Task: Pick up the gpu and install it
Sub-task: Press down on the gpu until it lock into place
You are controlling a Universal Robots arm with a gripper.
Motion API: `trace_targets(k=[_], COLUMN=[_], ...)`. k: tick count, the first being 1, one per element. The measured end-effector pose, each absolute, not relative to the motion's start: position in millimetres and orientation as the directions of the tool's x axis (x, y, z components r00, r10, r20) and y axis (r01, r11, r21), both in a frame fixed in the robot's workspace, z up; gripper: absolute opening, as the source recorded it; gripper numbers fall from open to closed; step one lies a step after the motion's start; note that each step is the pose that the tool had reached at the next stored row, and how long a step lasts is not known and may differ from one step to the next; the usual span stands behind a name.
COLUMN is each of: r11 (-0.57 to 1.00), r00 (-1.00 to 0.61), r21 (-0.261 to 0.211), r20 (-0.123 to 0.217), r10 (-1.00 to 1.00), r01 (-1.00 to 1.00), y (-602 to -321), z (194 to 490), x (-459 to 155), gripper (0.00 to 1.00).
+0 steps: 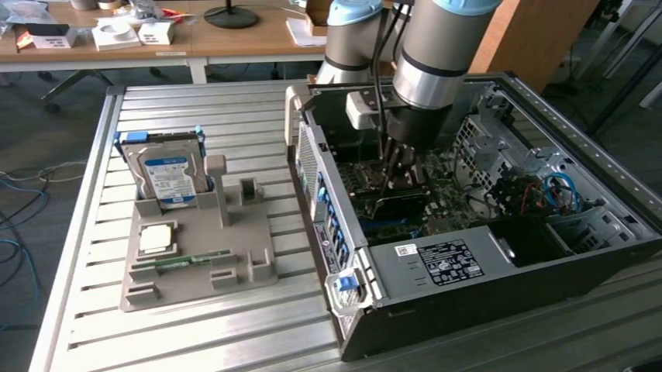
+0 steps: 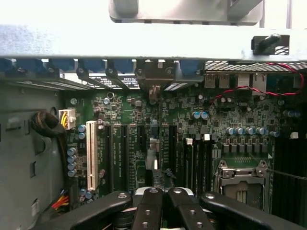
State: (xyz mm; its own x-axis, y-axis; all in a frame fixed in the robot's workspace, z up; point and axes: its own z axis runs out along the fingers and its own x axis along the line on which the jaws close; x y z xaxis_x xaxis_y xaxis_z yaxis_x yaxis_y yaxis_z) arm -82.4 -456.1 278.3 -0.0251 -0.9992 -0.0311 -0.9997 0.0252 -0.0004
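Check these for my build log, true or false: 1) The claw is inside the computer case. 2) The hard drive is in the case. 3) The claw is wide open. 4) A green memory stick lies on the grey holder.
1) True: the claw is down inside the computer case, over the motherboard.
2) False: the hard drive stands upright in the grey holder.
3) False: it is shut.
4) True: memory stick.

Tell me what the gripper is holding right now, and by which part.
The gripper is shut inside the computer case, above the motherboard. Whether it holds anything between its fingers cannot be told.
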Motion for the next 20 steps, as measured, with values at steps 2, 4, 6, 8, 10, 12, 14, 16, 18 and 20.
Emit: trace_targets(k=[2, 4, 6, 8, 10, 12, 14, 16, 18, 20], r11=[0.025, 0.025, 0.025, 0.025, 0.025, 0.025, 0.025, 0.025, 0.025, 0.025], r00=[-0.025, -0.025, -0.025, -0.025, -0.025, -0.025, -0.025, -0.025, -0.025, -0.025], r21=[-0.001, 0.0, 0.0, 0.0, -0.001, 0.0, 0.0, 0.0, -0.001, 0.0], r20=[-0.031, -0.031, -0.031, -0.031, -0.031, -0.031, -0.031, -0.031, -0.031, -0.031], r10=[-0.999, -0.999, -0.999, -0.999, -0.999, -0.999, -0.999, -0.999, -0.999, -0.999], r01=[-1.0, -1.0, -1.0, -1.0, -1.0, -1.0, -1.0, -1.0, -1.0, -1.0], y=[-456.0, -455.8, -455.8, -455.8, -455.7, -455.8, -455.8, -455.8, -455.7, -455.8], z=[277.6, 275.6, 275.1, 275.0, 274.5, 273.4, 273.3, 273.3, 272.4, 272.0], x=[-82.3, -82.5, -82.5, -82.5, -82.5, -82.6, -82.6, -82.6, -82.6, -82.6], gripper=[0.11, 0.11, 0.11, 0.11, 0.11, 0.11, 0.11, 0.11, 0.11, 0.11])
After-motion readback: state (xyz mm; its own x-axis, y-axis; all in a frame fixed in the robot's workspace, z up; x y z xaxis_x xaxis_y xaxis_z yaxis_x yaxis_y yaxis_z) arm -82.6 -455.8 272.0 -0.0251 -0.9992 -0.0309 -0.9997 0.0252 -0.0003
